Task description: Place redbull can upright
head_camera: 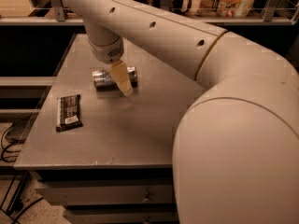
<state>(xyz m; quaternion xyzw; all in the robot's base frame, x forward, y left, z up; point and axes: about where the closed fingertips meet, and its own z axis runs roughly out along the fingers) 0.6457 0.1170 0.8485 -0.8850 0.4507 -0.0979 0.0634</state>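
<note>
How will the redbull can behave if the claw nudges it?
The redbull can lies on its side on the table, so it would probably roll if nudged. Its shiny metal skin looks slippery and may dent. The claw hangs right over its middle.

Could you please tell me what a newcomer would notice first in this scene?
The robot's bulky cream arm fills the right side and sweeps across the top. Its gripper is right at a slim silver-grey metal can lying on its side at the far left of the grey table. A flat dark snack bar wrapper lies near the table's left edge.
</note>
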